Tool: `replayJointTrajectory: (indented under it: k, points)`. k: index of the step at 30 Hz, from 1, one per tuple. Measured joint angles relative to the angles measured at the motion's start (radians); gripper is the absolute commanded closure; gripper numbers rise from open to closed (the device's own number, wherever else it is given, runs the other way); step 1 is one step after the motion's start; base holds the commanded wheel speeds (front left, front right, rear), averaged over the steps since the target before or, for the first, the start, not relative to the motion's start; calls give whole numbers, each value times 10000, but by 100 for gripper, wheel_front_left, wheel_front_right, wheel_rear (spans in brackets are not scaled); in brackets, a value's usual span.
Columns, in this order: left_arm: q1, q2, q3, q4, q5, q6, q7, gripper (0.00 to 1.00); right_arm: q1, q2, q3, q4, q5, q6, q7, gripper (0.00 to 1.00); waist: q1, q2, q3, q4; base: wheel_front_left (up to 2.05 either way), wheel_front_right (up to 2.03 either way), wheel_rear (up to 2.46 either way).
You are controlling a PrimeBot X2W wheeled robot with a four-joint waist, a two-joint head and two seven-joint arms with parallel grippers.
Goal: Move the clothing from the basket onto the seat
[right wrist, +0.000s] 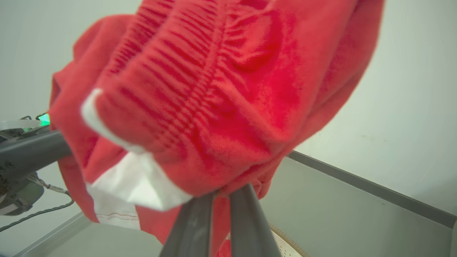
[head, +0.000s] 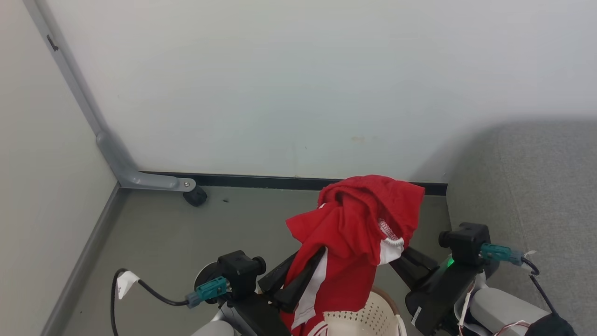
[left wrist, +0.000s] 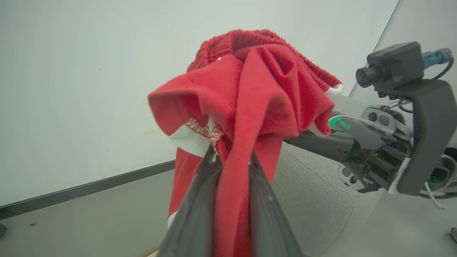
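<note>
Left gripper: two long dark fingers narrowed onto a hanging band of the red sports clothing with white trim; cloth pinched between them and draped over their tips.

Right gripper: fingers drawn almost together, tips buried in the underside of the bunched cloth, just below the ribbed elastic band; closed on a fold there.

Clothing: held up as one crumpled bundle between both grippers, left fingers entering from one side, right fingers from the other; a white-edged panel hanging near the right fingers; long red tail with a white stripe dropping toward the bottom edge of the head view.

Basket: oval cream plastic laundry basket with perforated walls, directly below the bundle, between the two arms; cannot tell whether the hanging tail touches its rim.

Seat: large grey fabric-upholstered cushion, to the right, beside the right arm, apart from the bundle.

Floor: grey-green floor under the basket, meeting a pale wall along a dark skirting strip.
</note>
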Motion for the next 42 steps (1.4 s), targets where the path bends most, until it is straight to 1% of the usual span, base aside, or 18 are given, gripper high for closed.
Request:
replayJointTrajectory:
  k: [9, 10, 12, 13, 22, 28, 33, 36, 42]
  points:
    - [228, 8, 0, 313, 2, -2, 0, 99, 544, 12, -596, -196, 303, 0, 0, 100, -1, 0, -219, -265, 0, 0, 0]
    - [242, -4, -12, 351, 2, -2, 0, 78, 600, 12, -639, -228, 334, 0, 2, 100, -1, 0, -244, -294, 0, 0, 0]
    - [241, -35, -10, 359, 6, 0, 0, 24, 716, 6, -773, -259, 385, 0, 2, 100, -1, 0, -294, -355, 0, 0, 0]
    - [241, -35, -8, 359, 8, 0, 0, 0, 774, -4, -844, -268, 422, 0, 2, 100, -1, 0, -315, -389, 0, 0, 0]
    - [245, 35, 63, 316, 98, 92, -2, 0, 978, -228, -1361, -326, 472, 0, 2, 100, -1, 0, -410, -784, 0, 0, 0]
    - [281, 150, 234, 184, 205, 115, -2, 0, 1072, -255, -1770, -351, 405, 0, 2, 100, -1, 0, -396, -1159, 0, 0, 0]
    - [434, 207, 245, 144, 368, 176, -2, 0, 1371, -397, -2128, -384, 318, 0, 2, 100, -1, 0, -366, -1555, 0, 0, 0]
    - [436, 240, 267, 77, 640, 240, -2, 0, 1430, -518, -2487, -445, 194, 0, 2, 100, -1, 0, -333, -1917, 0, 0, 0]
    - [430, 238, 435, 23, 738, 345, -2, 0, 1630, -585, -2869, -570, 17, 0, 0, 100, -1, 0, -245, -2483, 0, 0, 0]
